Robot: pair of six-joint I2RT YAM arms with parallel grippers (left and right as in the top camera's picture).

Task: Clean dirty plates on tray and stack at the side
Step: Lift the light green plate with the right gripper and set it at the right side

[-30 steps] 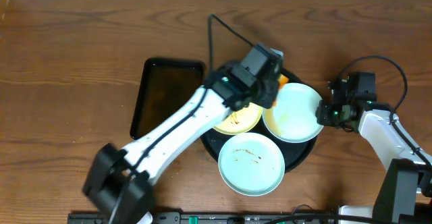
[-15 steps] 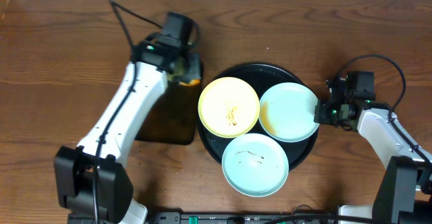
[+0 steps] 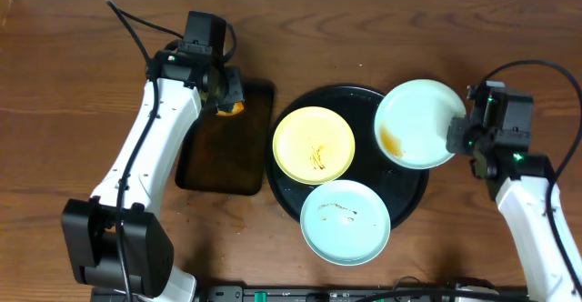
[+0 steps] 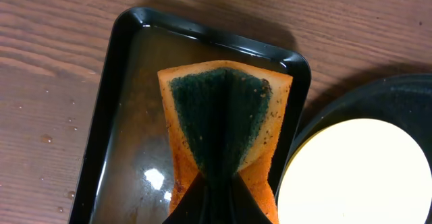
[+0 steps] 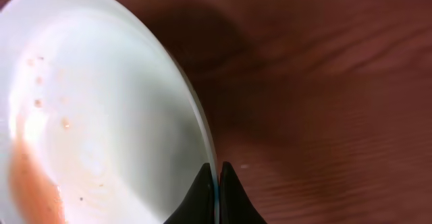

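Since it lies nearest the robot, the front mint plate (image 3: 345, 220) comes first: it sits flat on the black tray (image 3: 409, 188), thin brown streaks unwiped. Just behind it, the yellow plate (image 3: 314, 144) also rests on the tray, streaked at its middle.

Farther right, the right jaws are clamped on the rim of the held mint plate (image 3: 416, 125), which overhangs the tray's edge. I judge it is being presented for wiping, with sauce (image 3: 393, 141) gathered on one side.

Farthest back, the left jaws are squeezed on an orange sponge (image 4: 223, 116), folding it over the rectangular tray (image 4: 121, 116) and its shallow liquid, probably to wet it.

The left fingertips show at the bottom of the wrist view. I cannot tell whether the sponge touches the liquid, nor whether the held plate is clear of the tray or bench (image 3: 73, 65).
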